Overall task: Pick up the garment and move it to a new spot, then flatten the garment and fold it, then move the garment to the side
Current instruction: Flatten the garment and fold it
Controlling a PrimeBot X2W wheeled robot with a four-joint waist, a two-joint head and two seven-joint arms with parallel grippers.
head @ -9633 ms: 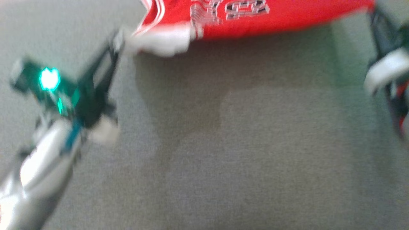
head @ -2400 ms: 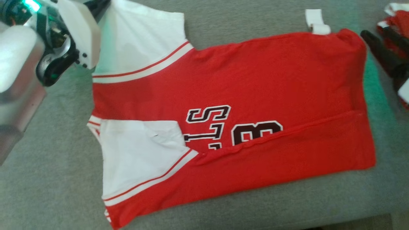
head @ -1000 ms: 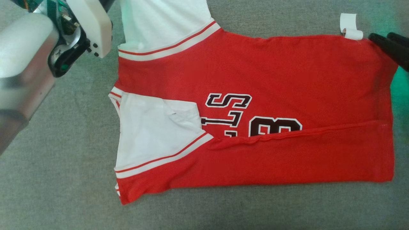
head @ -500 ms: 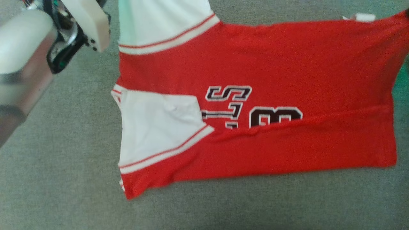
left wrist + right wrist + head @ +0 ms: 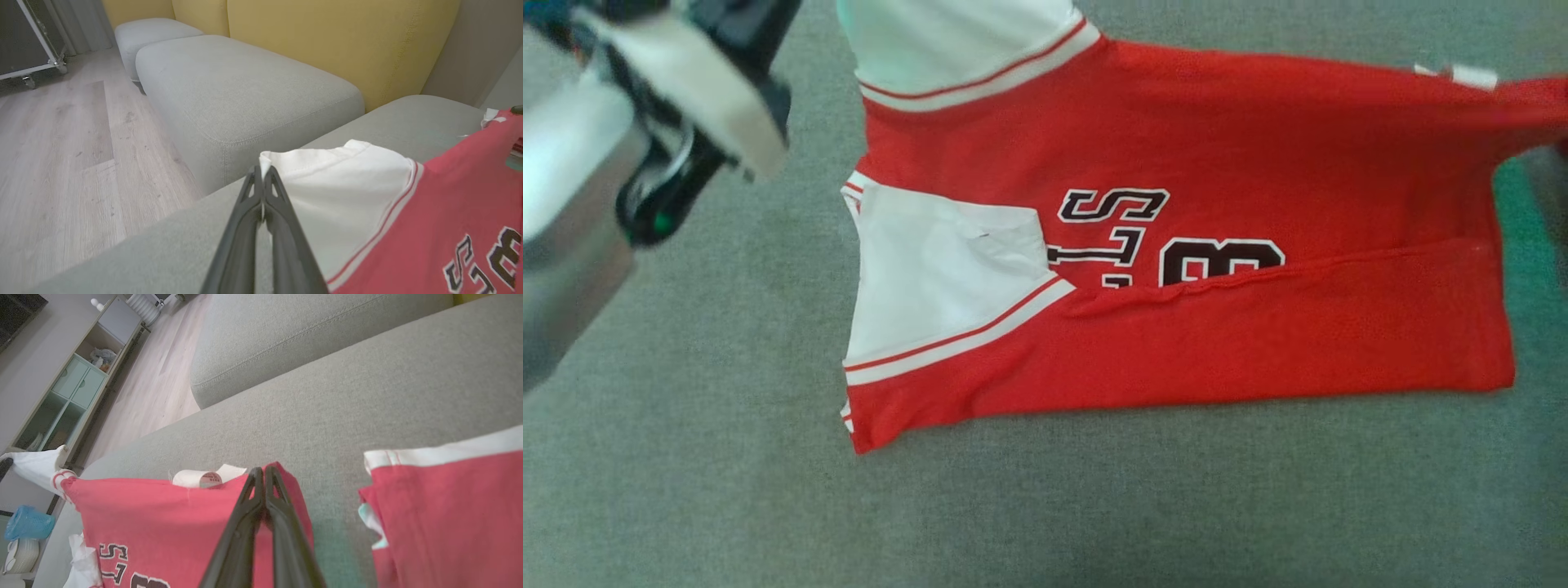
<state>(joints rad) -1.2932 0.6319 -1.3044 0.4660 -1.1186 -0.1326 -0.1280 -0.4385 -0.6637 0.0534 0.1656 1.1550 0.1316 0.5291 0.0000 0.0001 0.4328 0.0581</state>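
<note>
You are looking down at the red jersey, which is lying on the grey cushion with its long side running left to right in the head view. The neck and sleeves are pointing to your left and the bottom hem is pointing to your right. The near long edge is lying folded up over the body and is hiding the bottom of the black number. The near white sleeve is lying flat on top of the red. Your left gripper is squeezing shut on the edge of the far white sleeve. Your right gripper is squeezing shut on the far hem corner, just beside the curled white label, and that corner is stretching out toward the right edge of the head view. Lots of bare grey cushion is showing in front of the jersey and to its left. On your right, another red and white garment is sitting near the hem but apart from it. Past the left sleeve the cushion is dropping off to the wooden floor, with another grey seat and a yellow backrest behind.
</note>
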